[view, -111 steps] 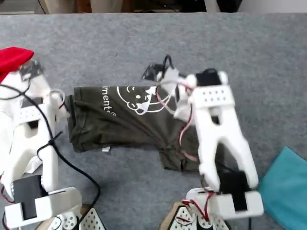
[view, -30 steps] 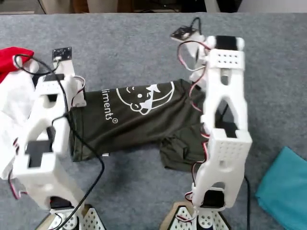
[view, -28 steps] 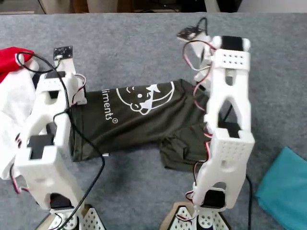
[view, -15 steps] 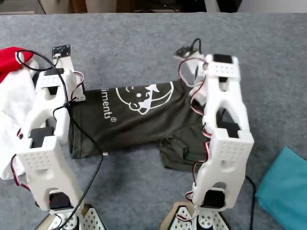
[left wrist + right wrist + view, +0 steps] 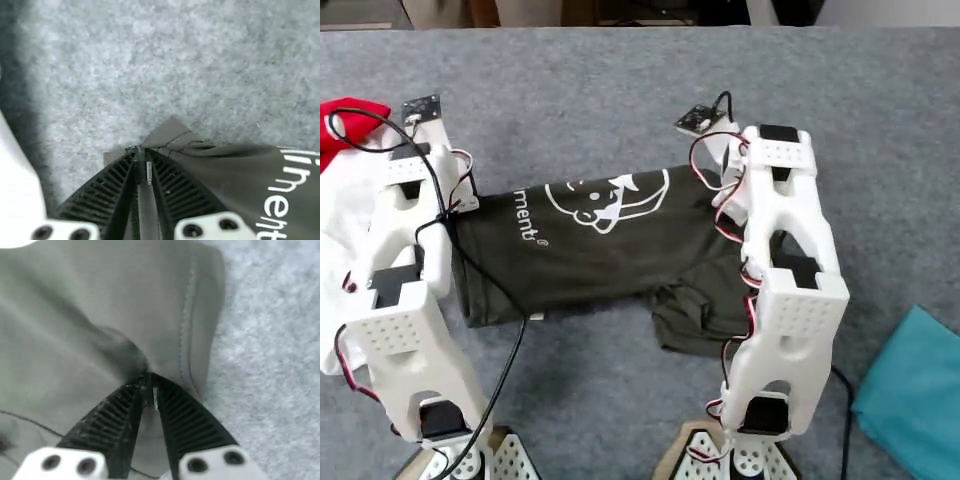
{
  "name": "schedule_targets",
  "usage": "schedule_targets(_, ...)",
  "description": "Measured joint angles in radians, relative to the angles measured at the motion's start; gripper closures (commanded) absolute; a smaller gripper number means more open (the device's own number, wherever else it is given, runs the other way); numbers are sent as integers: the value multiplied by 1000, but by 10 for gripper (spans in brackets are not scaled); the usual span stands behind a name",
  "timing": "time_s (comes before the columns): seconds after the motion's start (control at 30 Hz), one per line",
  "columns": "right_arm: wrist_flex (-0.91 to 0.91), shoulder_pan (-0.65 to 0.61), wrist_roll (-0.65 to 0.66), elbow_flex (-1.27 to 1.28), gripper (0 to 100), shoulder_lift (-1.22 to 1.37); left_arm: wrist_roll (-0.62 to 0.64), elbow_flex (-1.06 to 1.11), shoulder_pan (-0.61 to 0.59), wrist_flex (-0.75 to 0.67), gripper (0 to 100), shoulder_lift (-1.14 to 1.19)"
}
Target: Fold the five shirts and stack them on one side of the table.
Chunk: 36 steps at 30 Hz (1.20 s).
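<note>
- My left gripper (image 5: 141, 155) is closed to a tight pinch on a corner of the olive-green shirt (image 5: 610, 240), at the shirt's left end, low over the grey felt table (image 5: 570, 90).
- My right gripper (image 5: 148, 382) is clamped on a bunched fold of the same shirt, just inside its stitched right edge.
- The shirt lies mid-table between my two arms with its white cartoon print facing up. A rumpled flap trails toward the near edge beside my right arm (image 5: 782, 270).
- A red garment (image 5: 345, 118) and a white garment (image 5: 345, 215) sit heaped at the table's left edge. A teal cloth (image 5: 910, 385) lies at the near right, well apart from the shirt.
</note>
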Motion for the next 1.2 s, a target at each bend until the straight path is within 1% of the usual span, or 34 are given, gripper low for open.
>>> schedule_targets(0.17, 57, -23, 0, 2, 993, -135, 9, -193, 43, 187, 981, 8)
schedule_targets(0.27, 54, -38, 0, 2, 993, -264, 20, -350, 46, 319, 981, 8)
schedule_targets(0.33, 48, -60, 0, -17, 993, -296, 20, -446, 55, 405, 981, 8)
schedule_targets(0.43, 48, -92, -23, -58, 993, -285, 17, -535, 77, 528, 980, 8)
schedule_targets(0.5, 48, -97, -31, -109, 993, -239, 12, -549, 87, 592, 980, 8)
schedule_targets(0.6, 43, -97, -52, -190, 993, -129, 9, -522, 89, 615, 980, 8)
schedule_targets(0.67, 41, -97, -55, -265, 993, -46, -9, -457, 86, 598, 980, 6)
schedule_targets(0.77, 55, -97, -57, -376, 993, 69, -21, -278, 86, 529, 980, -44)
schedule_targets(0.87, 97, -97, -57, -489, 993, 161, -37, -17, 91, 404, 980, -199)
schedule_targets(1.0, 153, -97, -57, -628, 993, 255, -51, 405, 160, 206, 981, -499)
schedule_targets(1.07, 176, -97, -57, -684, 993, 293, -48, 597, 169, 107, 981, -640)
schedule_targets(1.13, 198, -97, -57, -732, 993, 331, -48, 735, 175, 52, 981, -712)
schedule_targets(1.2, 216, -97, -57, -772, 993, 368, -48, 809, 175, 35, 981, -720)
